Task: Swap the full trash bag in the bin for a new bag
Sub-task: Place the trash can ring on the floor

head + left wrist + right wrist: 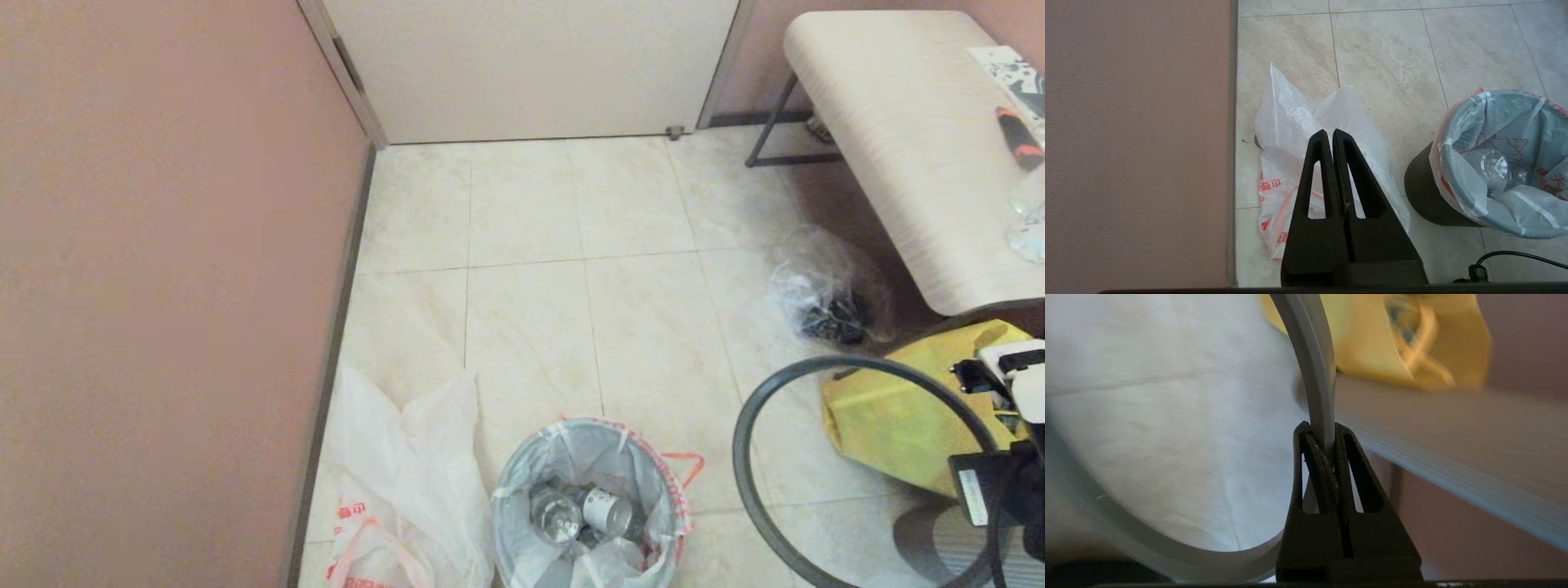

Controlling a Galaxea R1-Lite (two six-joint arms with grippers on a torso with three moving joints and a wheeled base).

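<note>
Here, open tiled floor (531, 245) stretches from the bin (589, 506) to the door. The right gripper (1323, 435) is clamped on the thin grey rim hoop (747, 482), held beside the yellow tote bag (890, 425). The full trash bag (645, 469) lines the bin, holding clear bottles. The limp new bag (408, 474) lies against the wall, under the left gripper (1332, 132), pinched closed on nothing.

light: soft, even indoor | shadows: faint | blur: right wrist view background smeared

Pale beige marbled floor tiles (637, 318), thin grey grout lines. Dusty pink wall (163, 269) at left, dark skirting along base. Closed off-white door (531, 65) at far end. Light wood-grain counter (906, 139) on dark metal legs, right.
</note>
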